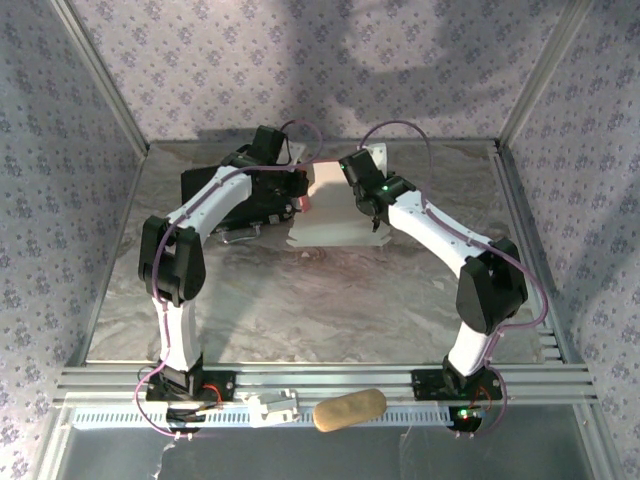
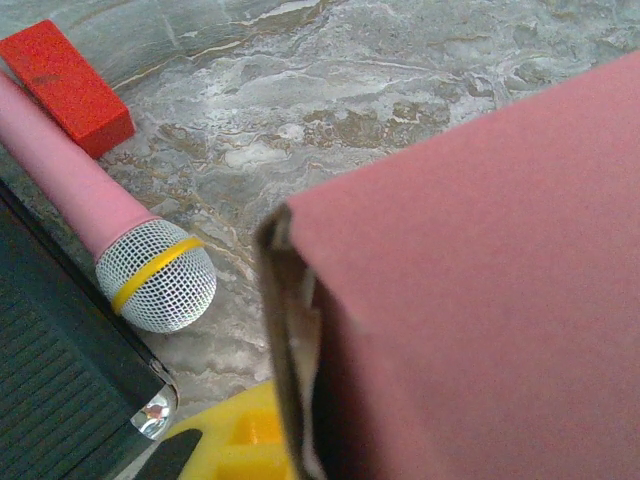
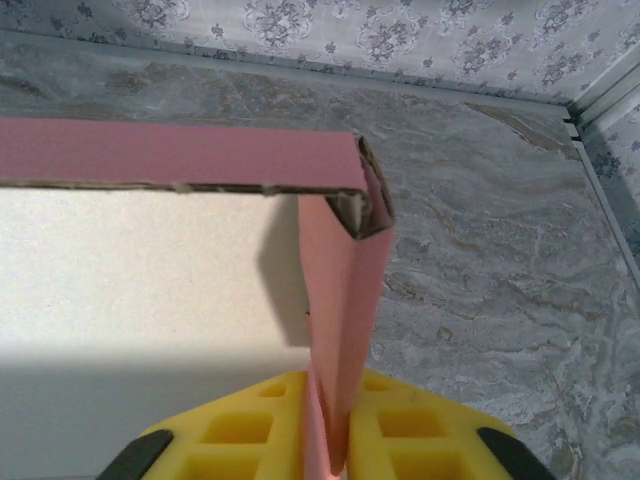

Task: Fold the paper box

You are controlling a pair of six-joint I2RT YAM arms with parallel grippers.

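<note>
right wrist view: paper box (image 3: pixel 150 270), at mid table (image 1: pixel 300 310), is held between both arms, one raised wall, running straight ahead, clamped in the right gripper (image 3: pixel 328 450), the opposite flap pinched by the left gripper (image 2: pixel 270 450).

Paper box (image 1: pixel 335 212) of thin pink cardboard, only partly folded, held in the air near the middle of the far edge of the tabletop, with the paler inside turned up. Two pink side walls raised upright and meeting at one corner, rough brown cut edge showing along the top. Wide base panel and the near flaps held up off the tabletop, outside plain pink.
</note>
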